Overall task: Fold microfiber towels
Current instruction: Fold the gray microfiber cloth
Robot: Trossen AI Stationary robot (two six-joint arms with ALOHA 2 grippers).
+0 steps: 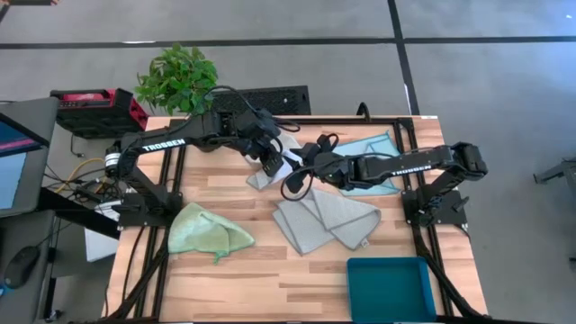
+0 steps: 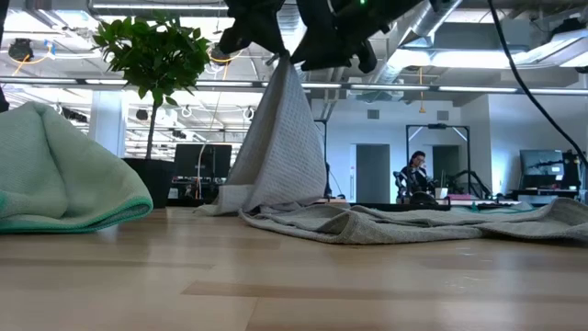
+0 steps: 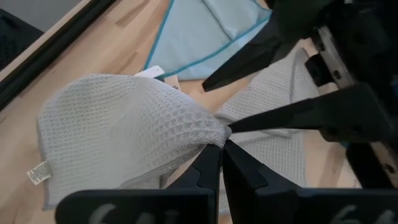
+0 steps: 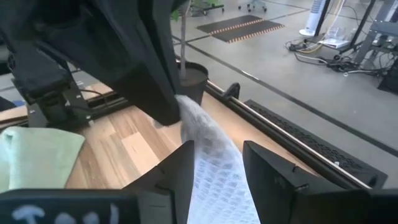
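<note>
Grey waffle-weave cloth hangs from the left gripper near the far middle of the wooden table (image 1: 234, 270). The low view shows what the overhead one cannot: this grey towel (image 2: 280, 147) is lifted into a tall tent, its peak high in the air and its long axis running nearly straight up and down, the lower hem trailing on the wood. From above the same towel (image 1: 265, 173) is only a small pale patch under the crossing arms.

The left wrist view gives the grip — the left gripper (image 3: 219, 146) has its fingers pressed together on a bunched corner of the cloth, the rest falling away with a small white tag (image 3: 38, 172) near one edge. The right wrist view shows the right gripper (image 4: 217, 163) with its fingers spread either side of the hanging fabric, the cloth passing between them; whether they press it cannot be told.

The left arm reaches in from the table's left edge, elbow raised; the right arm stretches low and nearly straight from the right edge — both wrists meet over the towel.

A second grey towel (image 1: 326, 220) lies flat mid-table, a light blue towel (image 1: 373, 153) beyond it, a crumpled light green towel (image 1: 207, 232) to the left, and a teal bin (image 1: 390, 288) at the near right corner.
</note>
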